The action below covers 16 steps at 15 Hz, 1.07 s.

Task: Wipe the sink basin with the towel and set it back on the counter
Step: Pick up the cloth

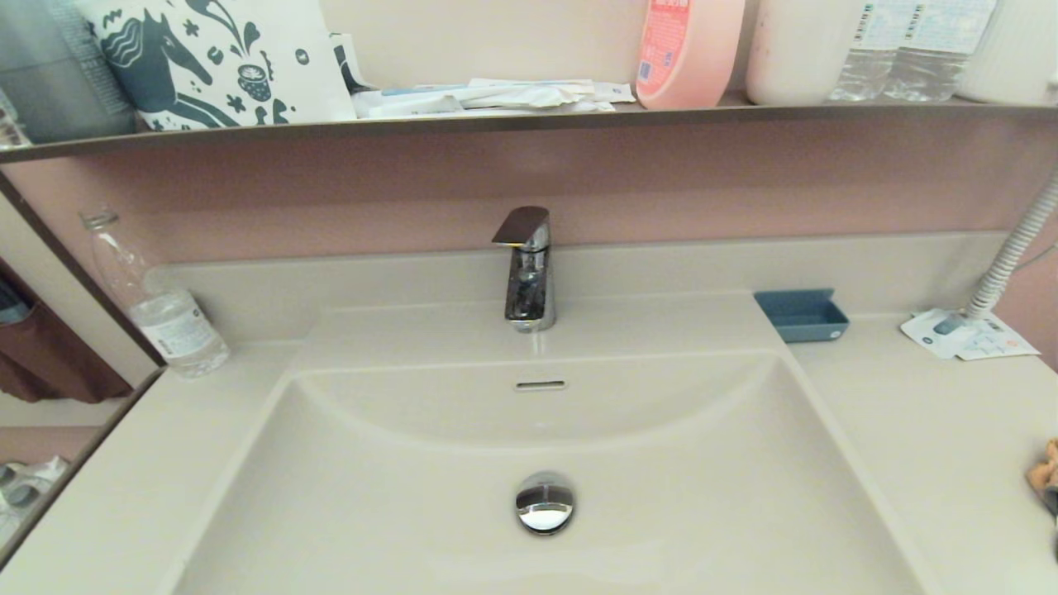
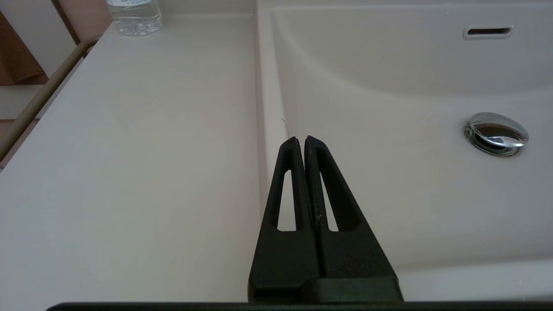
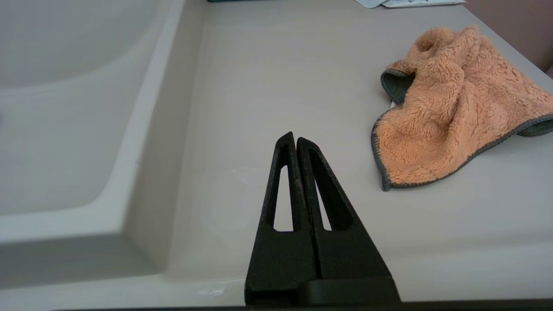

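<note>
The beige sink basin [image 1: 678,496] fills the middle of the head view, with its slot overflow [image 1: 540,385] and chrome drain plug [image 1: 545,502]. The tan fuzzy towel [image 3: 458,108], edged in grey, lies crumpled on the counter [image 3: 302,77] right of the basin; only a corner of the towel [image 1: 1045,471] peeks in at the head view's right edge. My right gripper [image 3: 296,139] hovers shut and empty over the counter between basin rim and towel, apart from the cloth. My left gripper [image 2: 300,140] is shut and empty above the basin's left rim. Neither arm shows in the head view.
A chrome faucet [image 1: 527,268] stands behind the basin. A blue soap dish [image 1: 800,314], white paper packets [image 1: 967,335] and a corrugated hose [image 1: 1012,252] sit at the back right. A clear water bottle [image 1: 157,302] stands at the back left. The dark-edged shelf [image 1: 529,120] above carries bottles and packets.
</note>
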Available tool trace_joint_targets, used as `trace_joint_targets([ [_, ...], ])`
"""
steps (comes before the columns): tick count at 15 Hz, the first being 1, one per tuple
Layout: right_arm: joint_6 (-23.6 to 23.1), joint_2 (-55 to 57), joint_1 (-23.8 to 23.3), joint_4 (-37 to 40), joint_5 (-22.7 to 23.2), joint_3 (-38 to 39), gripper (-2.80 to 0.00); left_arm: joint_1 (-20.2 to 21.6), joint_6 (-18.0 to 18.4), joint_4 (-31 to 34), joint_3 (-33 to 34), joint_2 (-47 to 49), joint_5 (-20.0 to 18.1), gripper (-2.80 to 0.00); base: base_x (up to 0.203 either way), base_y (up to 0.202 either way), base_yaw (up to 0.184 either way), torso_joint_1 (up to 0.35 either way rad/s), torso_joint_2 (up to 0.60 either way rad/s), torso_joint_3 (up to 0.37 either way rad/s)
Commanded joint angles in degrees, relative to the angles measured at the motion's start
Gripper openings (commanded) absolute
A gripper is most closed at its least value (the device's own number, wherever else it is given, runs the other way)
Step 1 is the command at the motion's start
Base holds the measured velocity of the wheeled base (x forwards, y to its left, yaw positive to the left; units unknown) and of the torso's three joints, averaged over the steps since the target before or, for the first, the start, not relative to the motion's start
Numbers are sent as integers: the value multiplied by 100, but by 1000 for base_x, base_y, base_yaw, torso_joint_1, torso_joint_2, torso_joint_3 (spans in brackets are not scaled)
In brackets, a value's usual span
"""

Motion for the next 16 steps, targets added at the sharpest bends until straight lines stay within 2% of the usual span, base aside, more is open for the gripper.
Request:
trace_joint_targets([
  [1, 0, 6, 0, -7, -3, 1, -280, 5, 1, -3, 0, 7, 1, -280, 0, 0, 0, 0, 0, 0],
  [4, 10, 6, 4, 21, 0, -188, -280, 2, 1, -3, 0, 7, 1, -280, 0, 0, 0, 0, 0, 0],
  [7, 34, 353, 3, 78, -76, -920, -280, 2, -1, -3, 0, 7, 1, -280, 0, 0, 0, 0, 0, 0],
  [11, 232, 1370, 30, 73, -806, -1972, -280, 0, 0, -3, 0, 7, 5, -280, 0, 0, 0, 0, 0, 0],
  [16, 236, 3375, 113, 77, -1499, -2935, -280, 0, -8, -3, 0, 7, 1, -280, 0, 0, 0, 0, 0, 0],
])
